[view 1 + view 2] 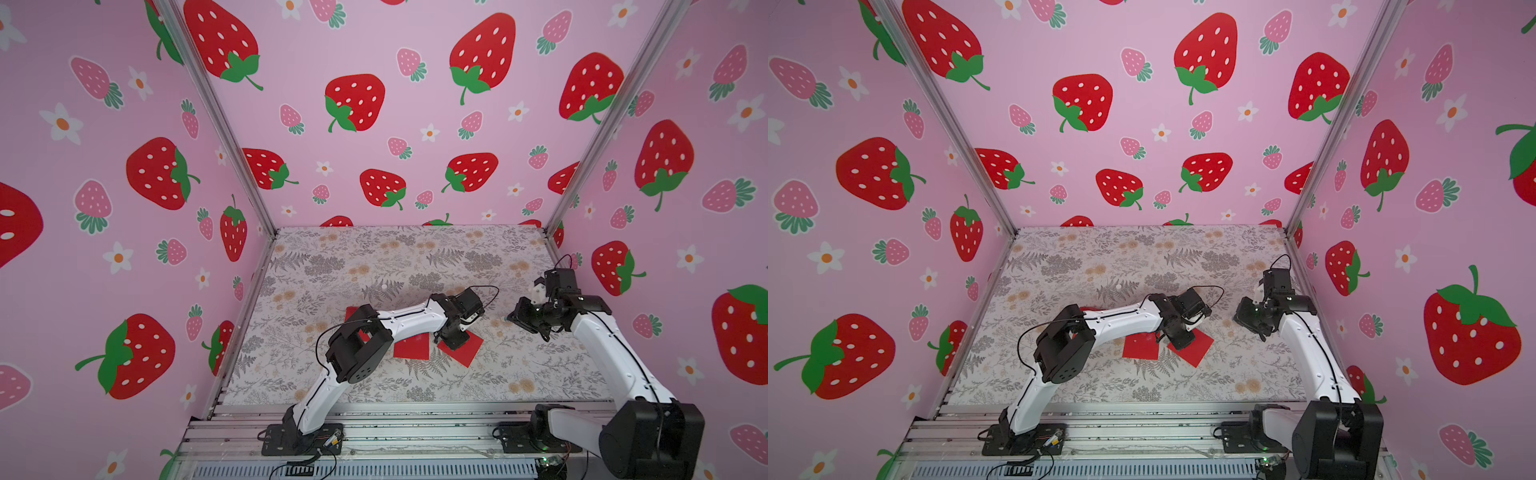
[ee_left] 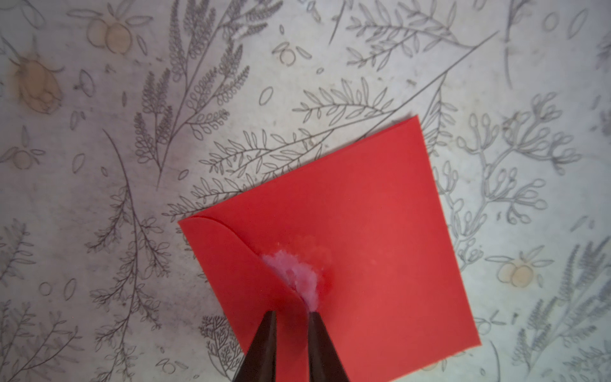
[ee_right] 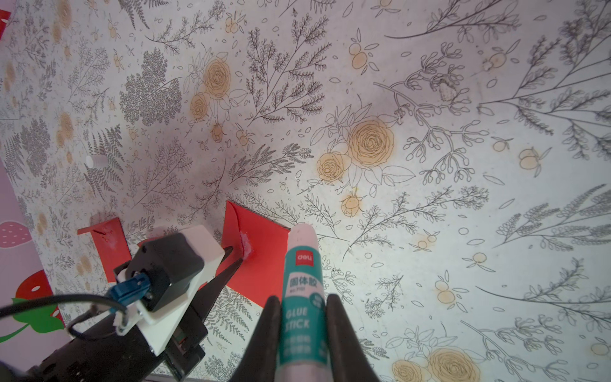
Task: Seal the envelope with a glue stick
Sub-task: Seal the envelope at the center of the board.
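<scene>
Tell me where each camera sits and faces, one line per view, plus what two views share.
Top views: high behind the robot, looking down and forward at the table; both arms show.
Left wrist: on the left arm, looking down at the red envelope; only tips of the left hand show.
Right wrist: on the right arm, looking along the glue stick in the right hand; the left hand shows.
Shared: both wrist views show that envelope and its glue smear.
</scene>
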Robot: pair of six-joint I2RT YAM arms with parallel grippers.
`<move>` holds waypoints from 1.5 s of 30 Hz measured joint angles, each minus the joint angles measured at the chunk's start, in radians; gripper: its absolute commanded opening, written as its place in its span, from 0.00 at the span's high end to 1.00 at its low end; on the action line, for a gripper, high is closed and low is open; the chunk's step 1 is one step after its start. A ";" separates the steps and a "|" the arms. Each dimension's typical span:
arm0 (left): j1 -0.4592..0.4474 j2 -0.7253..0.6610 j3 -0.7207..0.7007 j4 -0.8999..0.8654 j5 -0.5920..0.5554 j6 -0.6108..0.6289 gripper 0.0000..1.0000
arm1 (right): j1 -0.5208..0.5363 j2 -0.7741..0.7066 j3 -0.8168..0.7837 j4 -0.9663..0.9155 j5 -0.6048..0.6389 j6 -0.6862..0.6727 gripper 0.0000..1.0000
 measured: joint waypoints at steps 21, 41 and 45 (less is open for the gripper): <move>0.021 -0.066 -0.069 0.063 0.042 -0.030 0.84 | 0.000 0.016 0.000 -0.006 -0.001 -0.003 1.00; 0.002 -0.065 -0.141 0.080 -0.034 -0.013 0.86 | 0.000 0.023 0.000 -0.013 -0.001 -0.015 1.00; -0.003 -0.065 -0.140 0.079 -0.056 -0.005 0.86 | 0.000 0.023 0.000 -0.014 -0.002 -0.018 1.00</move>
